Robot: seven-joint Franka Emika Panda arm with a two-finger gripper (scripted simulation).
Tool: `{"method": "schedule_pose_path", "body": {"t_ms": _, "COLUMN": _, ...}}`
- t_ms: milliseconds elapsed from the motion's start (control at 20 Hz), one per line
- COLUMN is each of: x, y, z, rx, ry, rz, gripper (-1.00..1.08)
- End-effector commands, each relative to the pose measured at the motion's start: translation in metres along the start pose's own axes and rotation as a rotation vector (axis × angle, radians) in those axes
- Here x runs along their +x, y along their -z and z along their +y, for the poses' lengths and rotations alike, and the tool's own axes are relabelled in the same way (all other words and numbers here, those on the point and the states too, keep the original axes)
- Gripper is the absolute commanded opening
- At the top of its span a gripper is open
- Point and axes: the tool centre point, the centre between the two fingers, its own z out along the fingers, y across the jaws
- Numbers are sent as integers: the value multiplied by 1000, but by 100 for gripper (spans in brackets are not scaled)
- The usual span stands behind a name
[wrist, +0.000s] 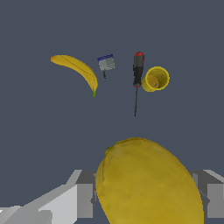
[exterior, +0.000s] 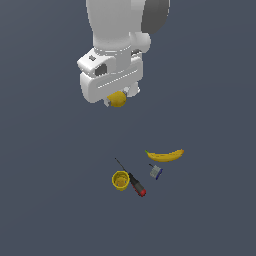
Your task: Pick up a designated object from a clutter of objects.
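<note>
The tool (exterior: 116, 99) is closed on the lemon (exterior: 118, 99), which sits pinched between the two fingers (wrist: 83, 199) – in the wrist view the fruit fills the gap from one grey pad to the other, its yellow skin bulging out in front of them. In the exterior view only the lower part of the lemon shows beneath the white hand of the arm, and it appears lifted well above the bench (exterior: 45, 200), apart from everything else.

The remaining clutter lies together on the dark bench, below the lemon in the exterior view. The banana (exterior: 165, 155) is stretched out flat, curved, toward the exterior view's right. Just beside it is the small grey-blue item (exterior: 155, 171). The screwdriver (exterior: 134, 181) lies with its red-and-black handle next to the yellow cup (exterior: 120, 180), its thin shaft pointing away past the cup's rim – whether handle and cup actually touch cannot be told. The cup stands upright, its hollow mouth showing in both views.
</note>
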Motion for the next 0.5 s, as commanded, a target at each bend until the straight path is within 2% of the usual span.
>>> {"method": "schedule_pose_path", "body": {"t_ms": 0, "x": 3, "y": 13, "z": 0, "rx": 0, "ry": 0, "rz": 0, "gripper": -100}}
{"method": "schedule_pose_path", "body": {"t_ms": 450, "x": 8, "y": 30, "z": 0, "rx": 0, "ry": 0, "rz": 0, "gripper": -100}}
